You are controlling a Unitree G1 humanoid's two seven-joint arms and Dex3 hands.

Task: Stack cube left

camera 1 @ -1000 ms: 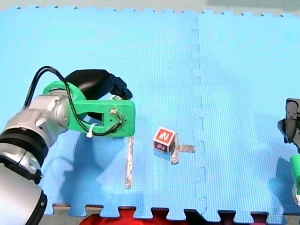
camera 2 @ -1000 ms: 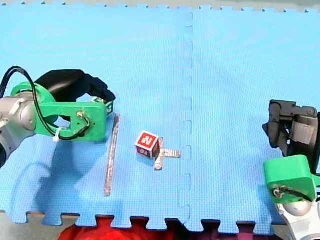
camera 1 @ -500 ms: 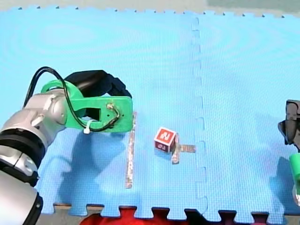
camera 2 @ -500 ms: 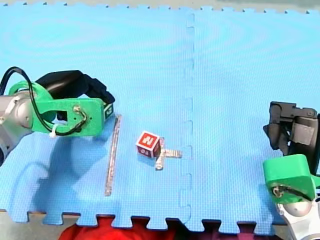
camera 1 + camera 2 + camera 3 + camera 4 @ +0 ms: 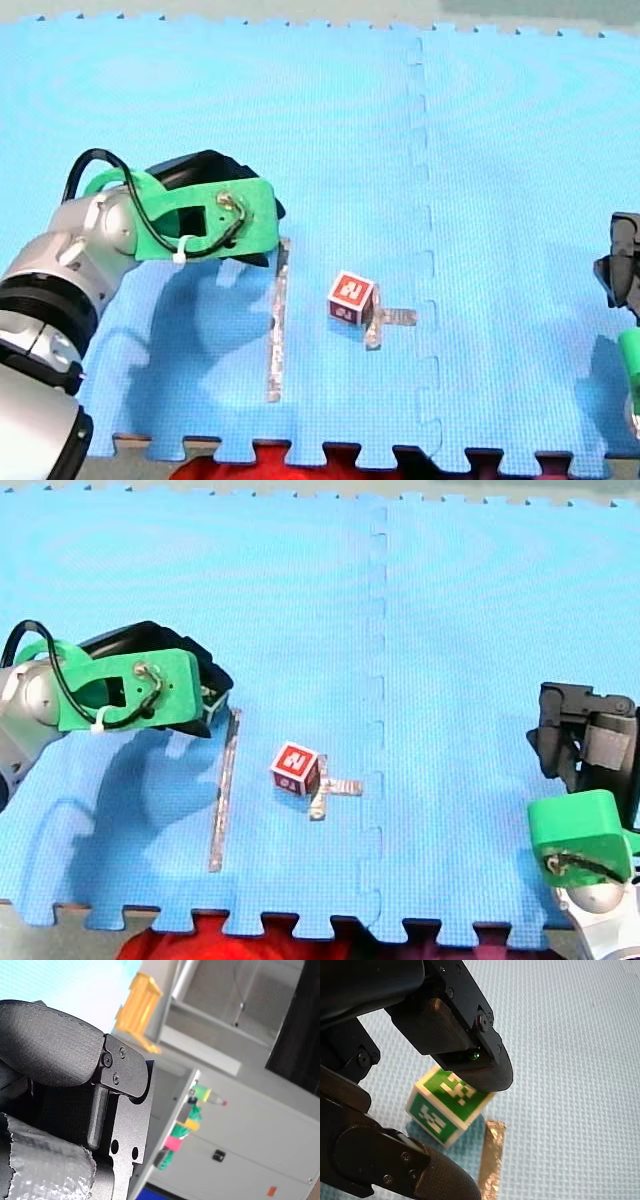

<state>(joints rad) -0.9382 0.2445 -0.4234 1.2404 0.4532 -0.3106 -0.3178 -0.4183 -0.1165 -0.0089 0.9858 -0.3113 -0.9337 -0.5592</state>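
The blue foam mat surface (image 5: pixel 500 120) runs past the left and right edges. The left hand (image 5: pixel 200 665) hovers at the left, beside the top of a long tape strip (image 5: pixel 276 320), largely hidden by its green wrist mount (image 5: pixel 215 215). The right hand (image 5: pixel 572 742) sits at the right edge, partly cut off; open or closed, I cannot tell. The red cube (image 5: pixel 351 297) sits mid-mat on crossed tape. In the second wrist view, dark fingers (image 5: pixel 470 1055) pinch the green cube (image 5: pixel 449 1102) just above the mat.
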